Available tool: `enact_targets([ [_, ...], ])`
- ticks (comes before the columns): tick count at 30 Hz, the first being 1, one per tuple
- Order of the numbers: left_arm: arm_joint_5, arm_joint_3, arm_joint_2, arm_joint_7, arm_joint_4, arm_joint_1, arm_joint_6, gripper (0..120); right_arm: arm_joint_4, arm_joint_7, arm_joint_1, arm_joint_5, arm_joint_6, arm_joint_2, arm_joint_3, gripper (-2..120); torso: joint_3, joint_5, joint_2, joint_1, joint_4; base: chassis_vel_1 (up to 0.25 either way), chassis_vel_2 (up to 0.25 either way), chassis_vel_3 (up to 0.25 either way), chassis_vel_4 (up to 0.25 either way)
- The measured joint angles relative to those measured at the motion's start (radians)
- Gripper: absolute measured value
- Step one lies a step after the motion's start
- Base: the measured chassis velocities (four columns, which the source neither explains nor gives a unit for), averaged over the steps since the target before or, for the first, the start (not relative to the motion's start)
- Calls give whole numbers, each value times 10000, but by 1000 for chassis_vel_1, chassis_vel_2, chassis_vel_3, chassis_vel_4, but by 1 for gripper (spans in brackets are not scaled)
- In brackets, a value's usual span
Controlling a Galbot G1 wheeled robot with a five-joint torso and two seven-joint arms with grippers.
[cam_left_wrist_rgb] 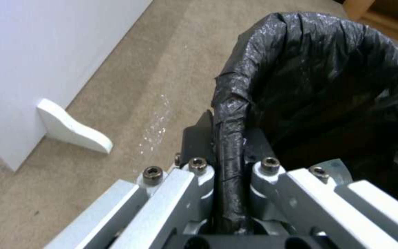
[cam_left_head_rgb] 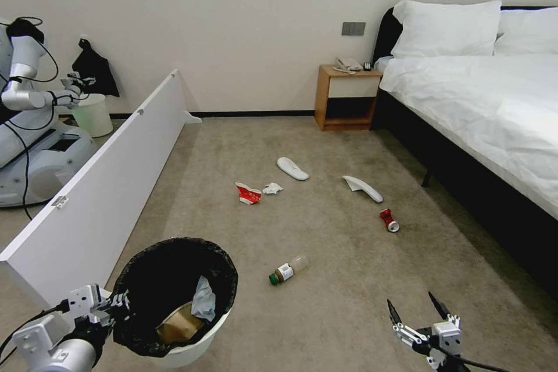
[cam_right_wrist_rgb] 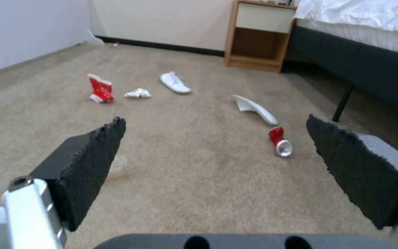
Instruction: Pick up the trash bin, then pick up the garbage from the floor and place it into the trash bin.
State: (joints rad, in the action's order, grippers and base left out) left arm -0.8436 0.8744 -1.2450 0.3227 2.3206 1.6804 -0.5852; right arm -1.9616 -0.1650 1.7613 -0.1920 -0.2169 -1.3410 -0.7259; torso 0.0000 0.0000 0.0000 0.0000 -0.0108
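The trash bin (cam_left_head_rgb: 192, 342), white with a black bag over its rim, stands at the lower left. My left gripper (cam_left_head_rgb: 114, 306) is shut on its rim (cam_left_wrist_rgb: 229, 152). A brown paper bag (cam_left_head_rgb: 177, 325) and a blue tissue (cam_left_head_rgb: 203, 299) lie inside it. My right gripper (cam_left_head_rgb: 415, 308) hangs open over bare carpet at the lower right. On the floor ahead lies garbage: a green-capped bottle (cam_left_head_rgb: 288, 270), a red can (cam_left_head_rgb: 389, 221) (cam_right_wrist_rgb: 280, 141), a crushed red-white cup (cam_left_head_rgb: 248, 193) (cam_right_wrist_rgb: 100, 88), a white tissue (cam_left_head_rgb: 272, 188) and two white slippers (cam_left_head_rgb: 292, 168) (cam_left_head_rgb: 363, 188).
A long white panel (cam_left_head_rgb: 110, 186) stands on the left. Behind it are another robot (cam_left_head_rgb: 29, 116) and a pale unlined bin (cam_left_head_rgb: 93, 114). A bed (cam_left_head_rgb: 494, 110) runs along the right, with a wooden nightstand (cam_left_head_rgb: 347, 97) by the far wall.
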Motion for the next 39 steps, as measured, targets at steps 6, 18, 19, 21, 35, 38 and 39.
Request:
enact_targets([
  [6, -18, 17, -56, -3, 68, 58, -2, 4, -8, -36, -18, -58, 0, 21, -8, 100, 0, 0, 0, 0, 0, -61, 55, 54, -57],
  [18, 60, -19, -211, -2, 173, 112, -15, 4, 92, -94, -95, -197, -20, 143, -7, 100, 0, 0, 0, 0, 0, -65, 63, 63, -64],
  [19, 70, -20, -227, -2, 186, 117, -16, 4, 97, -96, -109, -216, -21, 156, 5, 100, 0, 1, 0, 0, 0, -93, 92, 83, -86],
  [21, 75, -22, -243, -2, 192, 126, -16, 4, 108, -97, -126, -227, -21, 167, 22, 100, 0, -1, 0, 0, 0, -93, 109, 113, -101],
  [35, 147, -46, -376, 3, 215, 170, -19, 4, 292, -130, -251, -245, -40, 202, 181, 100, 0, 0, 0, -1, 0, -78, 87, 86, -80],
  [38, 155, -55, -389, 4, 226, 180, -20, 4, 311, -143, -254, -247, -49, 203, 187, 100, 0, 0, 0, -1, 0, -95, 88, 104, -76],
  [39, 155, -55, -389, 4, 226, 180, -20, 4, 311, -143, -254, -247, -49, 203, 187, 100, 0, 0, 0, -1, 0, -108, 95, 101, -77],
])
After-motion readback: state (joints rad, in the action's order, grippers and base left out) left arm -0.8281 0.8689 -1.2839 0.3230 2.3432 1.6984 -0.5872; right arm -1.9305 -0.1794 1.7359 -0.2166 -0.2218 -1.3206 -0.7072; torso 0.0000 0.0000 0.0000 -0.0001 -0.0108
